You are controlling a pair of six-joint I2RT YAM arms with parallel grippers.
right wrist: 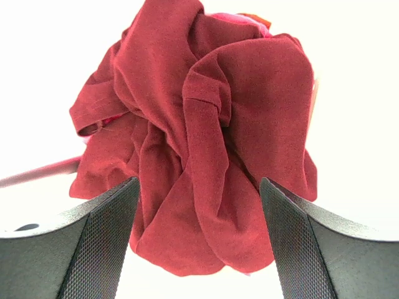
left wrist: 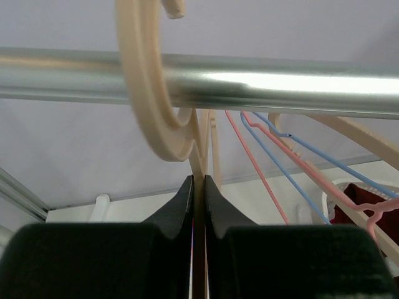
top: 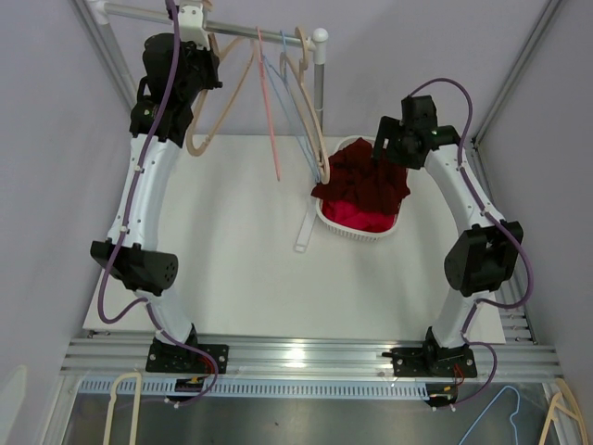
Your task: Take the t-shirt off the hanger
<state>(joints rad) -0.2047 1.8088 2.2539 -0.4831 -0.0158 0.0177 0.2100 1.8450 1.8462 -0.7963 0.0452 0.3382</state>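
Observation:
The dark red t-shirt [top: 366, 176] lies crumpled in the white basket [top: 357, 234] and overhangs its left rim. My right gripper [top: 378, 153] hovers just above it, open. In the right wrist view the shirt [right wrist: 206, 143] fills the space beyond the gripper [right wrist: 198, 184], with the jaws wide apart and not touching the cloth. My left gripper [top: 199, 37] is up at the rail, shut on the neck of a bare beige hanger [top: 218, 111]. In the left wrist view the gripper [left wrist: 198, 180] pinches the hanger [left wrist: 149, 106], whose hook sits over the metal rail [left wrist: 280, 84].
Pink [top: 271, 120], blue [top: 295, 97] and another beige hanger [top: 313, 120] hang bare on the rail [top: 250, 31]. A white strip [top: 305, 232] lies on the table left of the basket. Spare hangers [top: 120, 408] [top: 505, 417] lie below the near edge.

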